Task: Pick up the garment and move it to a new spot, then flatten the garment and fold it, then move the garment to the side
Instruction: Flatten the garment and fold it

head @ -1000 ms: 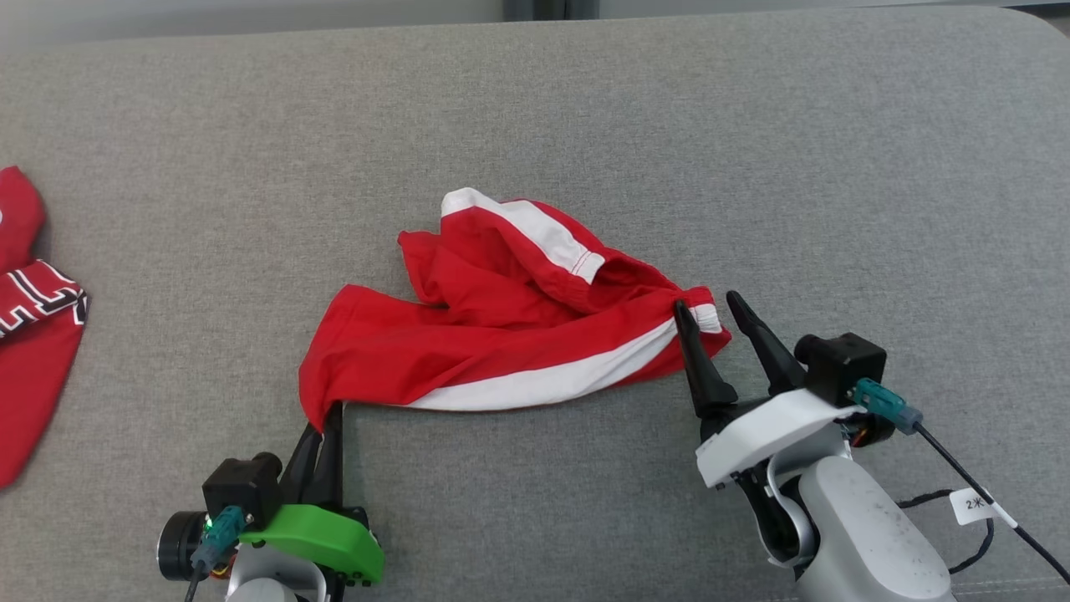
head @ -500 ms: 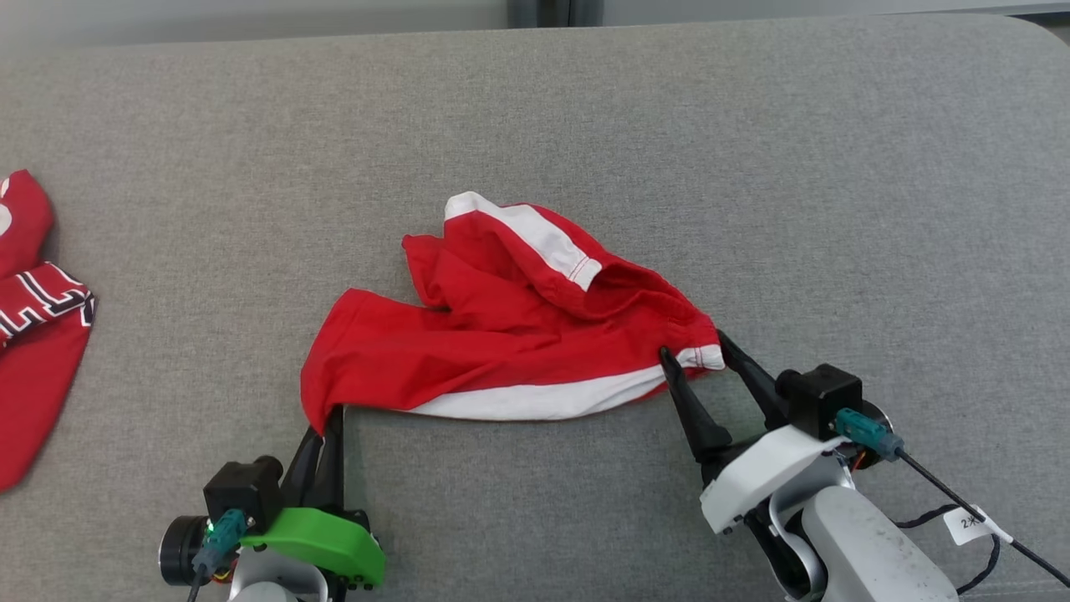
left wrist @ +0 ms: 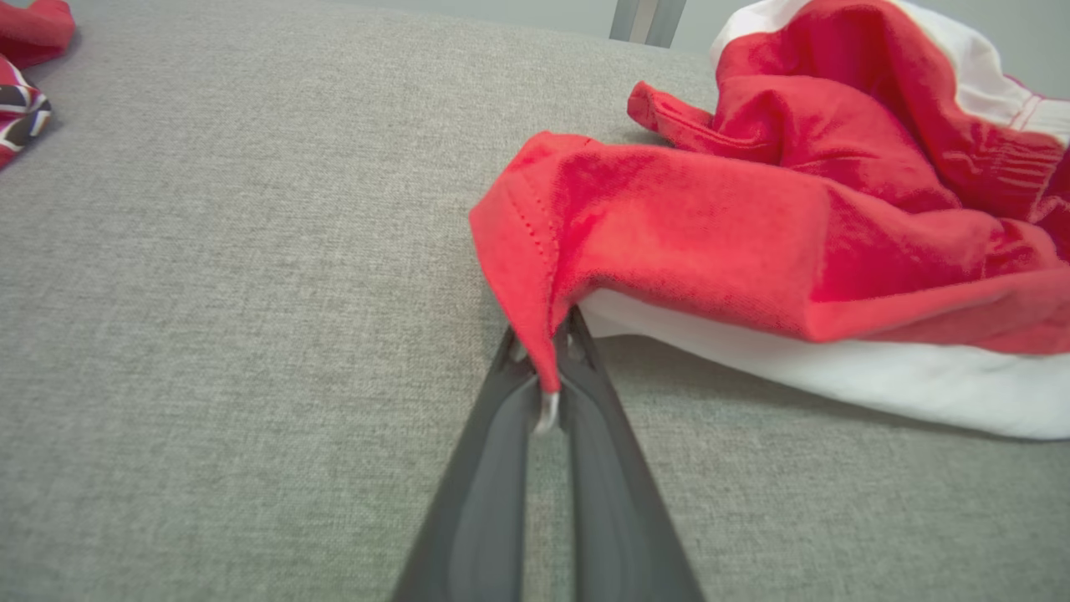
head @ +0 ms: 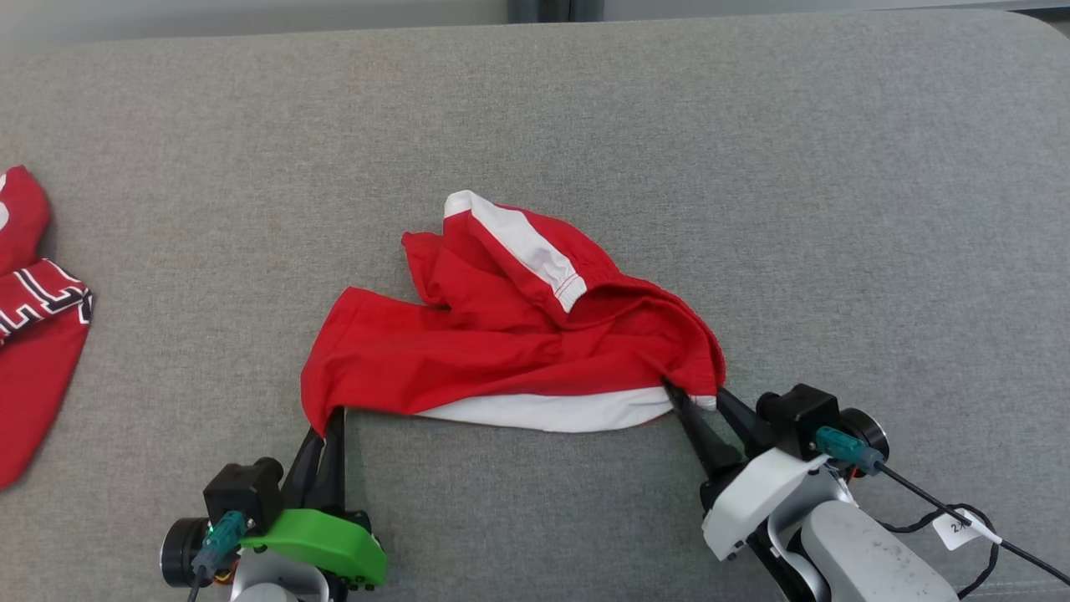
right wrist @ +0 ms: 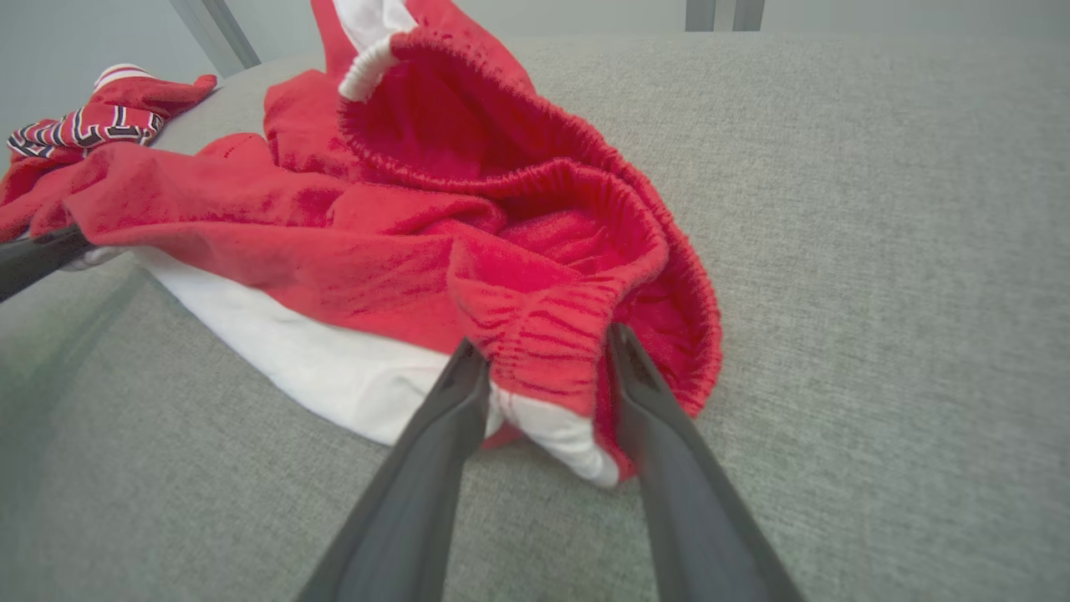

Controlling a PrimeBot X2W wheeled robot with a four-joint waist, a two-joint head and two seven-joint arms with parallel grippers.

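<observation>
The garment (head: 501,359) is a pair of red shorts with white side stripes, lying crumpled on the grey cloth-covered table (head: 794,167). My left gripper (head: 330,418) is shut on its lower left hem corner; the left wrist view shows the red hem (left wrist: 535,276) pinched between the two dark fingers at the gripper (left wrist: 543,334). My right gripper (head: 694,393) holds the lower right corner. In the right wrist view the bunched elastic waistband (right wrist: 543,351) fills the gap between the fingers of that gripper (right wrist: 543,359) and touches both.
A second red piece of clothing with black and white lettering (head: 33,334) lies at the table's left edge, also seen at the left of the right wrist view (right wrist: 92,125). The table's rounded far right corner (head: 1036,25) is in sight.
My right gripper has drawn back toward me, dragging the waistband corner with it, and its fingers have closed in on the cloth. The left gripper has stayed put, still gripping the hem.
</observation>
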